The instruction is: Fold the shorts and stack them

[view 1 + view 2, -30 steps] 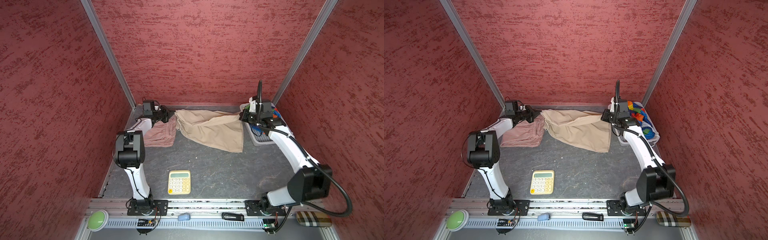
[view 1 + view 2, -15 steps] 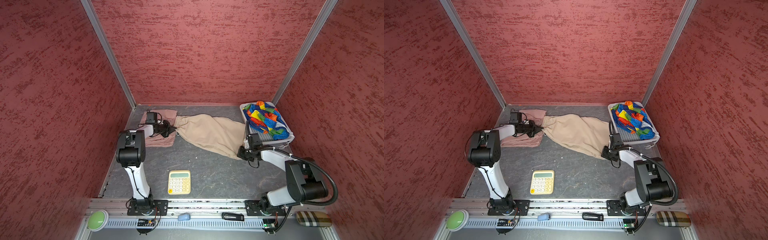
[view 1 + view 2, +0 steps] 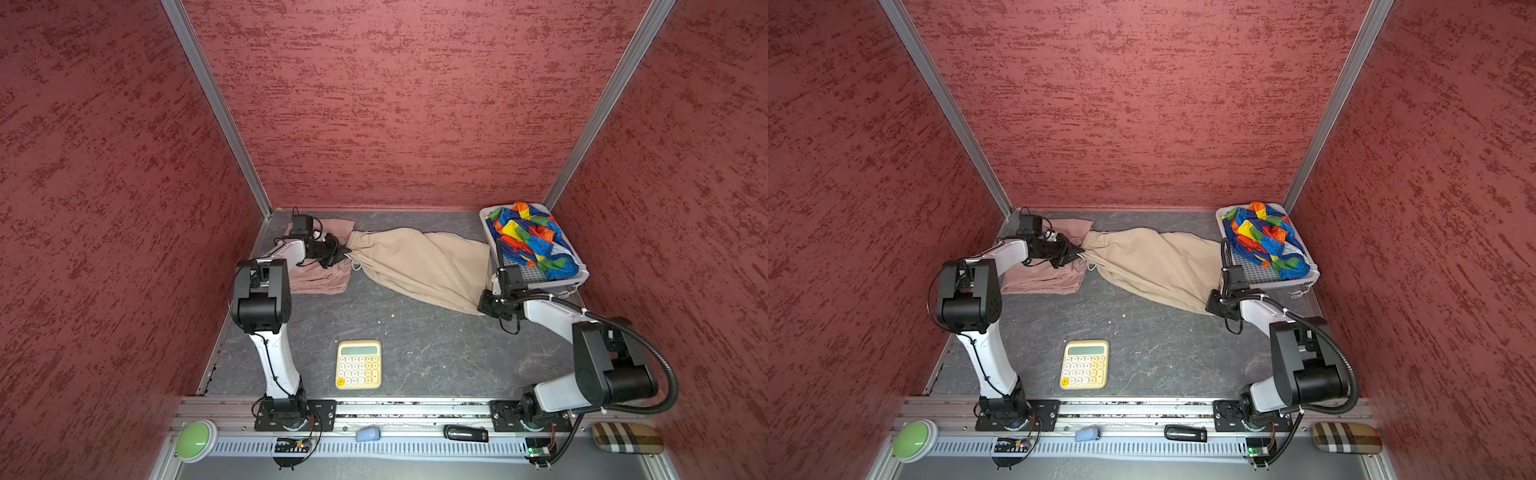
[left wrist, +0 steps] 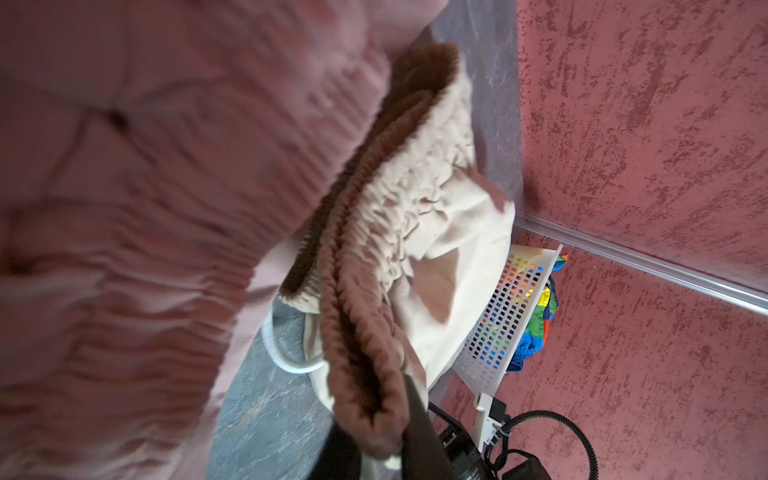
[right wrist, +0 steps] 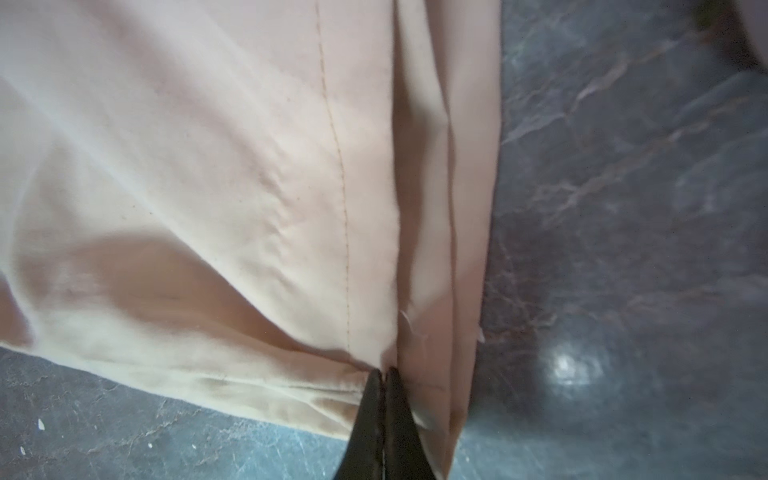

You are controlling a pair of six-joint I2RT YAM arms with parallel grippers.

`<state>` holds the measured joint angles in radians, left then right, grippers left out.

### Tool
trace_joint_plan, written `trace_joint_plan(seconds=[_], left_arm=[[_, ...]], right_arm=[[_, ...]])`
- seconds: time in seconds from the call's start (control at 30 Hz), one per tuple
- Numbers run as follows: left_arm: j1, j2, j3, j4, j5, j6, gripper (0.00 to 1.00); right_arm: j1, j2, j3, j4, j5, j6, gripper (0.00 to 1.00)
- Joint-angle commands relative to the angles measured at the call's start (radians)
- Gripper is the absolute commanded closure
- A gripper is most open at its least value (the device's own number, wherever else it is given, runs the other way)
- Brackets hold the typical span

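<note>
The dusty pink shorts [image 3: 320,276] lie folded at the back left, where they were a second ago. Over their inner edge the left gripper [image 3: 346,254] has the waistband of the beige shorts [image 3: 419,266] between its fingers, but we cannot tell whether it is clamped. Those shorts now stretch diagonally across the table, no longer held up near the back wall. The right gripper [image 3: 478,306], raised at the rear a second ago, sits low, pinched on their hem, just before the white basket [image 3: 521,274] holding the rainbow shorts [image 3: 528,241].

Dark marbled tabletop [image 3: 415,340]: pink shorts [image 3: 320,278], beige shorts [image 3: 419,266] (waistband at pink's edge), basket [image 3: 484,212], calculator [image 3: 358,364].
</note>
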<state>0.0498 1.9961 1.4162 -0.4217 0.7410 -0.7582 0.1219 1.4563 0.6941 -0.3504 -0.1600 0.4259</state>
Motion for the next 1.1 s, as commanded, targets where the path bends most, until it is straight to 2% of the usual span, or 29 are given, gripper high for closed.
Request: trace_joint_plan(seconds=[0.0, 0.03, 0.13, 0.23, 0.3, 0.33, 0.4, 0.47, 0.53, 0.63, 0.7, 0.83, 1.07], left_arm=[[-0.006, -0.012, 0.046, -0.104, -0.030, 0.066, 0.41], [-0.013, -0.023, 0.068, -0.140, -0.040, 0.087, 0.01], [-0.036, -0.039, 0.206, -0.350, -0.161, 0.224, 0.00], [-0.020, -0.073, 0.285, -0.449, -0.321, 0.304, 0.01], [-0.009, -0.098, 0.310, -0.451, -0.388, 0.310, 0.01], [-0.010, -0.106, 0.323, -0.438, -0.378, 0.296, 0.01], [-0.040, -0.105, 0.341, -0.384, -0.289, 0.232, 0.01], [-0.110, -0.081, 0.331, -0.278, -0.168, 0.141, 0.01], [-0.193, -0.018, 0.294, -0.120, -0.031, -0.003, 0.01], [-0.280, 0.078, 0.256, 0.039, 0.027, -0.127, 0.01], [-0.307, 0.128, 0.251, 0.058, 0.008, -0.130, 0.01], [-0.301, 0.175, 0.199, 0.082, 0.003, -0.126, 0.01], [-0.263, 0.218, 0.162, -0.002, -0.059, -0.011, 0.01]], right_arm=[[-0.006, -0.042, 0.052, -0.084, 0.025, -0.033, 0.59], [-0.007, -0.065, 0.063, -0.096, 0.012, -0.032, 0.41], [-0.006, -0.164, 0.128, -0.159, 0.005, -0.025, 0.20], [-0.007, -0.227, 0.226, -0.200, -0.031, -0.006, 0.02], [-0.006, -0.212, 0.295, -0.173, -0.092, 0.027, 0.01], [-0.005, -0.186, 0.319, -0.134, -0.146, 0.055, 0.01], [0.004, -0.125, 0.330, -0.012, -0.246, 0.131, 0.01], [0.019, -0.045, 0.325, 0.133, -0.324, 0.203, 0.01], [0.032, 0.059, 0.319, 0.251, -0.371, 0.266, 0.01], [0.033, 0.168, 0.296, 0.353, -0.407, 0.307, 0.01], [0.032, 0.207, 0.277, 0.354, -0.400, 0.290, 0.01], [0.017, 0.237, 0.238, 0.315, -0.361, 0.230, 0.01], [-0.049, 0.288, 0.161, 0.279, -0.318, 0.146, 0.01]])
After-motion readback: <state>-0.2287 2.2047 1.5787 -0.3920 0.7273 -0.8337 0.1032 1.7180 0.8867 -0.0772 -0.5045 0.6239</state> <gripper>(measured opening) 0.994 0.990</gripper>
